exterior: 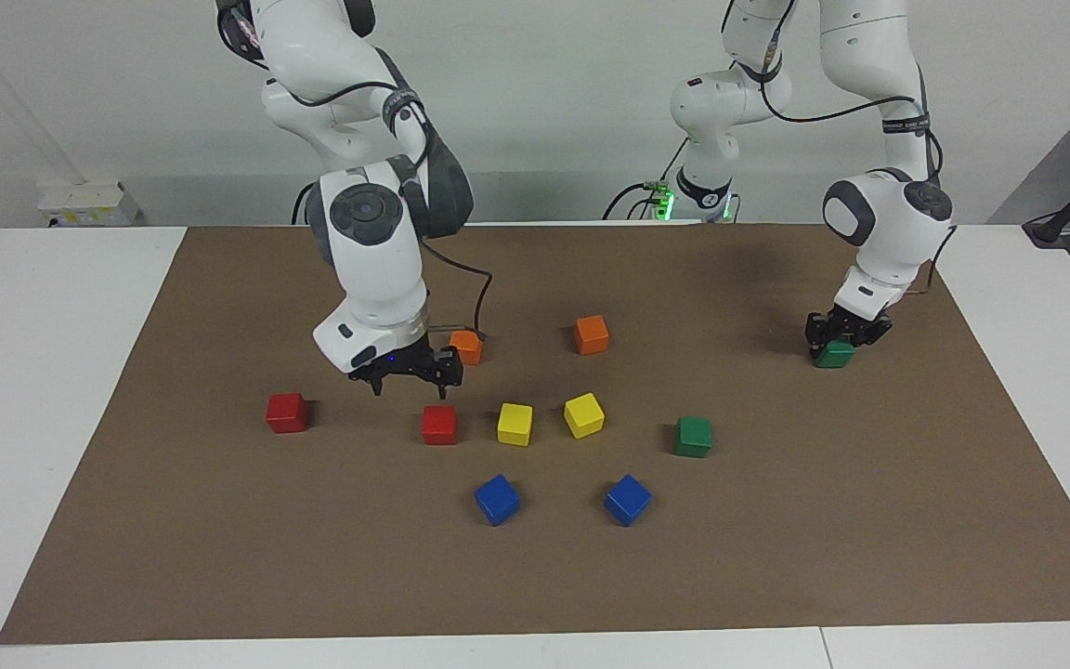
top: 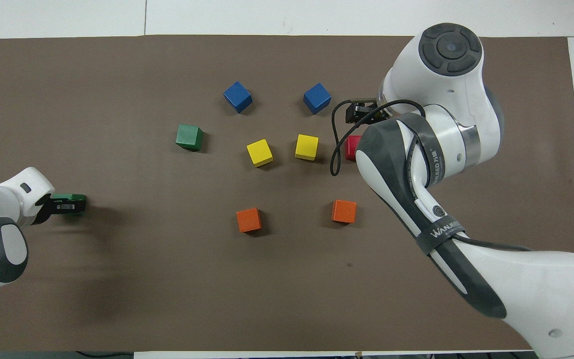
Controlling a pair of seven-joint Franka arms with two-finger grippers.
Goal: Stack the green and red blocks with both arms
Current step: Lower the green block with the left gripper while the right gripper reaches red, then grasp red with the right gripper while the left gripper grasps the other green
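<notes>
Two arms working. Right arm [exterior: 368,223] is up over the mat [exterior: 219,557], right gripper [exterior: 408,370] w/ jaws wide open, holding nothing. The inner red block [exterior: 439,425] sits just below and slightly toward the table centre of it; outer red block [exterior: 286,413] is off toward the right arm's end. Next move prob a short drop onto the inner red. Left gripper [exterior: 839,336] is low, clamped on a green block [exterior: 832,355] at mat level; 2nd green block [exterior: 693,436] free, toward centre from it. Blocks: small matte cubes, no long axis, inner red sits square.
</notes>
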